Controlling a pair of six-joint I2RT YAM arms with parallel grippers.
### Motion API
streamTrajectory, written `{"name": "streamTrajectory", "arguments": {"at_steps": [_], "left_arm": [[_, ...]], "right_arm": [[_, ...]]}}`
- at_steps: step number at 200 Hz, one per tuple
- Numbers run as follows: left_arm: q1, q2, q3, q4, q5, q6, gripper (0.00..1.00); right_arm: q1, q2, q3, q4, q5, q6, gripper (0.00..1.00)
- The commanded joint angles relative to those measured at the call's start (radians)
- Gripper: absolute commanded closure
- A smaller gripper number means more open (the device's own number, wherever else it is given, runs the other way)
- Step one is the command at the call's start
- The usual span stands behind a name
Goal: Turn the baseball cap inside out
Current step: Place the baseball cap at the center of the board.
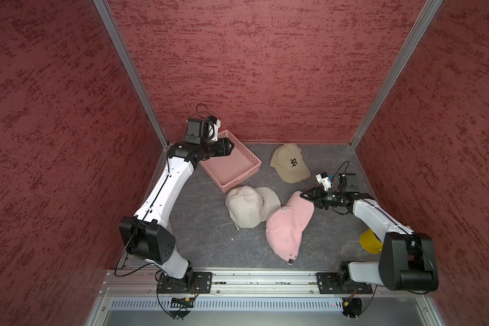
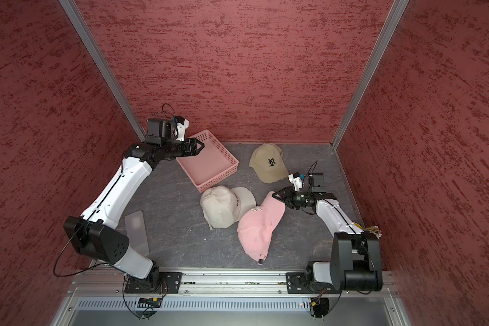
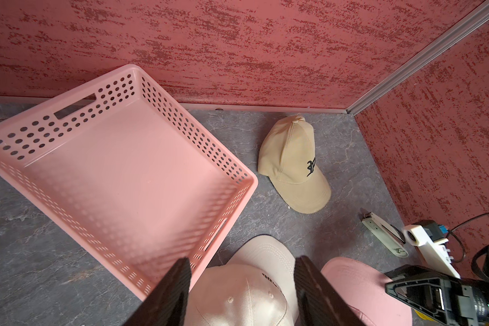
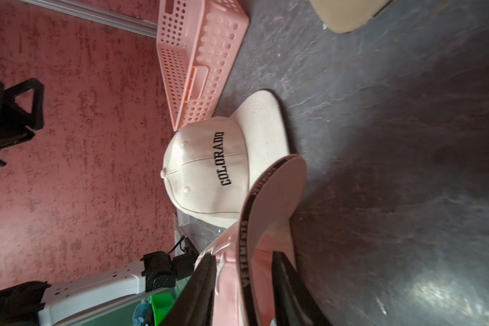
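Hovering over the near corner of the pink basket [image 1: 242, 177], the left gripper [image 1: 230, 147] has its jaws apart and nothing between them.

Cream cap [image 1: 246, 210]: on the desk [image 1: 203, 231], just beside that same basket corner, crown up.

Pink cap [image 1: 287, 225], taken as the task's cap: on the desk on the far side of the cream cap from the basket, crown up and right side out, brim pointing away from the rear strap.

Right gripper [image 1: 305, 194]: at the brim tip, jaws parted and straddling the brim. The right wrist view shows no firm pinch.

Tan cap [image 1: 288, 163]: beside the basket's far end, untouched.

Handling, judged:
- Light cotton; the crown is soft and should collapse under a push.
- The brim is stiff and curved, so it won't invert but makes a good anchor.
- Likely best hold is the brim or the inner sweatband edge with one gripper, while the other presses the crown top down through the opening.
- The fabric may slip from smooth pads, and the strap buckle may snag.
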Motion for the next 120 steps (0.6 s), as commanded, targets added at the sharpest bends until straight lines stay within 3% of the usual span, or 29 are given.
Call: {"name": "streamTrajectory", "arguments": {"at_steps": [1, 53, 90, 120], "left_arm": [[0.011, 0.001, 0.019, 0.024, 0.022, 0.002, 0.38], [0.008, 0.008, 0.017, 0.040, 0.044, -0.016, 0.38], [-0.024, 0.016, 0.030, -0.001, -0.015, 0.024, 0.38], [-0.029, 0.013, 0.015, -0.006, -0.049, 0.036, 0.38]], "right_arm": [[-0.011, 0.027, 0.033, -0.071, 0.156, -0.055, 0.54], [-0.028, 0.085, 0.177, -0.206, 0.450, -0.109, 0.50], [-0.034, 0.207, 0.330, -0.287, 0.578, -0.155, 0.45], [-0.034, 0.189, 0.371, -0.288, 0.606, -0.174, 0.43]]}}
